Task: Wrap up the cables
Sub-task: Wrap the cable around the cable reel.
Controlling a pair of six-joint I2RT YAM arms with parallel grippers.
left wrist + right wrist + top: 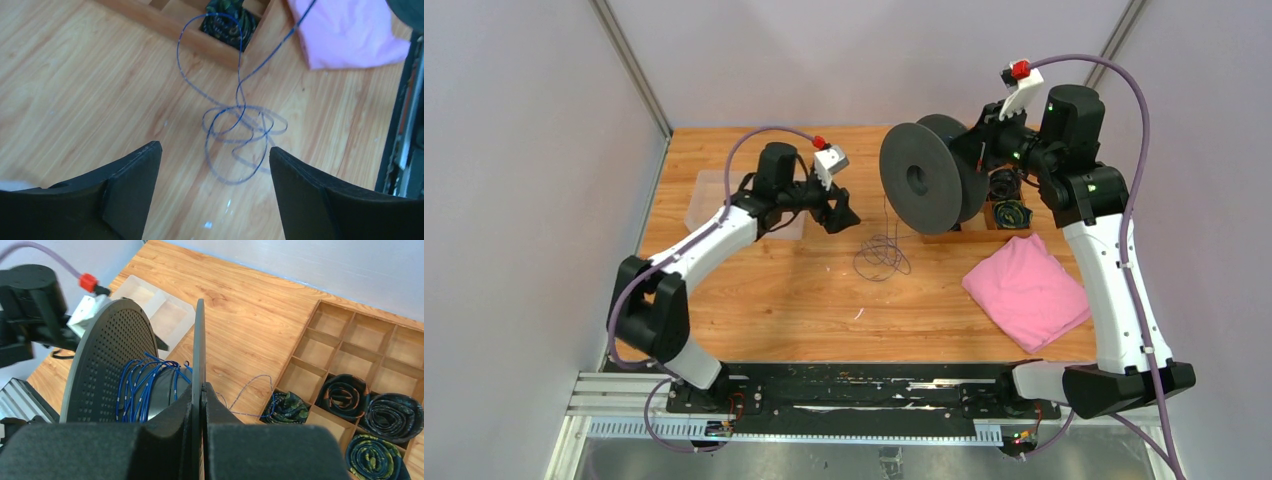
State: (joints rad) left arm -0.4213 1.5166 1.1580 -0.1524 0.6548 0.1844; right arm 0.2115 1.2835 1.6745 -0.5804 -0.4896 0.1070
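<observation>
The cables are one thin bluish-black wire. Part of it lies in loose loops (882, 255) on the wooden table, seen close in the left wrist view (240, 131). Blue turns of cable (145, 385) sit wound on the hub of a black spool (924, 180), and a slack strand (250, 385) trails off to the table. My left gripper (839, 215) hovers just left of the loops, open and holding nothing (215, 147). My right gripper (201, 386) is shut on the thin edge of the spool's flange (199, 340), behind the spool (980, 152).
A wooden compartment tray (309, 332) with rolled dark fabric bundles (395, 417) lies right of the spool. A pink cloth (1027, 288) rests at the front right. A clear plastic container (709, 200) sits at the far left, under the left arm.
</observation>
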